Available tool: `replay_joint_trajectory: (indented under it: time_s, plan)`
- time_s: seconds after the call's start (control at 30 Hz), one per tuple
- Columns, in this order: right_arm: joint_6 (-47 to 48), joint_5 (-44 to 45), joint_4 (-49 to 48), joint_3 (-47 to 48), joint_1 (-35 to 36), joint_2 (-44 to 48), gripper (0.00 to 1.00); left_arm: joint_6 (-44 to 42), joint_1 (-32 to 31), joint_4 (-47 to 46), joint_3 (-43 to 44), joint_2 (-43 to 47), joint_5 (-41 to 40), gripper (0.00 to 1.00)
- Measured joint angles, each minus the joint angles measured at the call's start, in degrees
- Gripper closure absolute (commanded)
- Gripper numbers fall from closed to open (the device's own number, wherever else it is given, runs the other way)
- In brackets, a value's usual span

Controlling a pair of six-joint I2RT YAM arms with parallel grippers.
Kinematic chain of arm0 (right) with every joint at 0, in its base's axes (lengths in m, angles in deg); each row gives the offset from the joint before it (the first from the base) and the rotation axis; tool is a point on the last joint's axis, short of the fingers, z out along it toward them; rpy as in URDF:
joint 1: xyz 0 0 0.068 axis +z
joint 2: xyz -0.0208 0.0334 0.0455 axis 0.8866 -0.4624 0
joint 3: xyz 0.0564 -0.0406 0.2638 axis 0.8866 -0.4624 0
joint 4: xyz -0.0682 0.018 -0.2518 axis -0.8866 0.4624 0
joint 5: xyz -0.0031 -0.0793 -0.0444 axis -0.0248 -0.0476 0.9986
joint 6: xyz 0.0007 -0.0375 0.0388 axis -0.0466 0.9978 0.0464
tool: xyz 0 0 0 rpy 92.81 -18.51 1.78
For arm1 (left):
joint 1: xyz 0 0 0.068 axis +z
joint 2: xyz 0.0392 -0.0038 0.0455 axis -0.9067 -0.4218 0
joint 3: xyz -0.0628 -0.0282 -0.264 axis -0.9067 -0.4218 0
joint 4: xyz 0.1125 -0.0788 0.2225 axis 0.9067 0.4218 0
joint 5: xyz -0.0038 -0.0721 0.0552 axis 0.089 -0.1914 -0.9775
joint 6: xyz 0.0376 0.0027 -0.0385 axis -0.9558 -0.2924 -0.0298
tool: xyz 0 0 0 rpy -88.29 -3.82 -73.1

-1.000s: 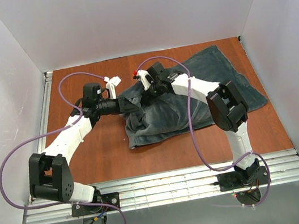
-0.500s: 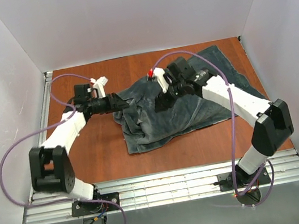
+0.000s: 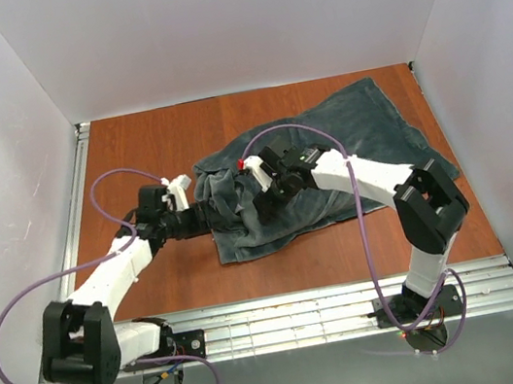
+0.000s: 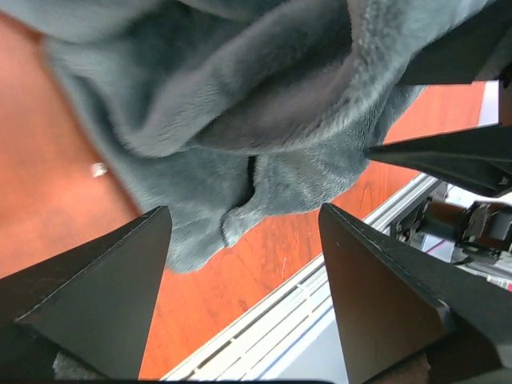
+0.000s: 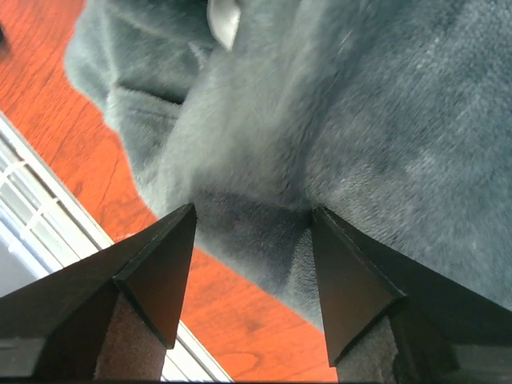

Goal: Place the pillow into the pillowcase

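The grey-teal pillowcase lies rumpled mid-bench, stretching toward the far right corner. The left hand is wide open right at its bunched left edge. The right hand is open too, over the folds just beside it. Neither's pinching any fabric.

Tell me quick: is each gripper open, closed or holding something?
Left gripper: open, at the dark grey-teal plush pillowcase, holding nothing.
Right gripper: open, also holding nothing.
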Motion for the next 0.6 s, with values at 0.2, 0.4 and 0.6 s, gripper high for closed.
replay_joint_trajectory:
  time_s: [0.2, 0.4, 0.6]
  plan:
    - [-2.5, 0.4, -1.6, 0.0, -0.1, -3.4, 0.62, 4.3, -6.3, -6.9, 0.8, -10.3, -4.2, 0.44]
    - [-3.2, -0.5, -2.0, 0.9, -1.0, -5.4, 0.99, 6.6, -6.4, -8.8, 3.4, -20.1, -6.6, 1.00]
    - [-4.9, -5.9, -2.4, 3.5, -5.2, -10.4, 0.99, 1.8, -6.4, -2.7, 6.9, -18.8, -4.2, 1.00]
